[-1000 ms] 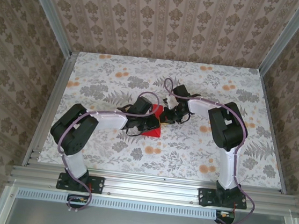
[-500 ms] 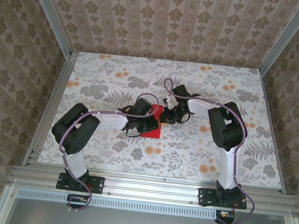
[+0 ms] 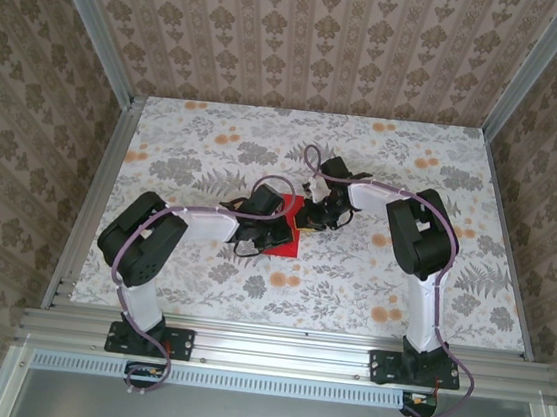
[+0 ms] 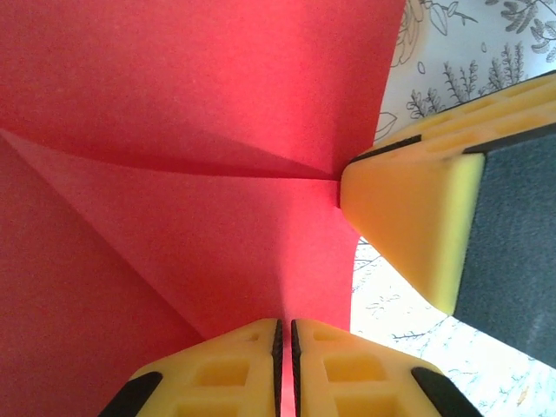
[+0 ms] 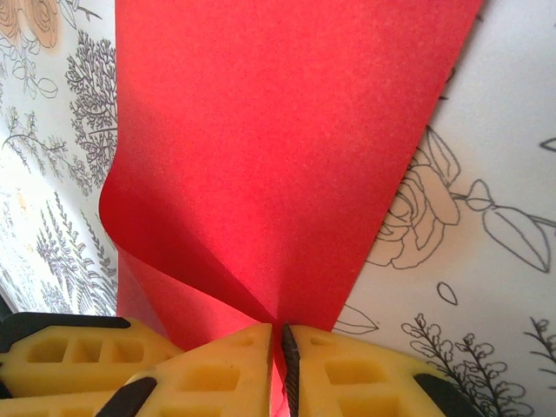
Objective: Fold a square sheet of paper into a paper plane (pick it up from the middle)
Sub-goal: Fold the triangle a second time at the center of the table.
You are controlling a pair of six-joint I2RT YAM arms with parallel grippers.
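Floral-print desk [image 3: 402,273], centre: square sheet of paper [image 3: 283,245], red, creased, largely hidden from above beneath left arm [image 3: 206,222] and right arm [image 3: 381,195]; outline not legible. Left claw [image 4: 284,347] pressed together on its edge; right claw [image 5: 280,365] pinching a raised fold.

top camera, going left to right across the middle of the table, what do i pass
left frame rail → left arm → square sheet of paper → right arm → right frame rail
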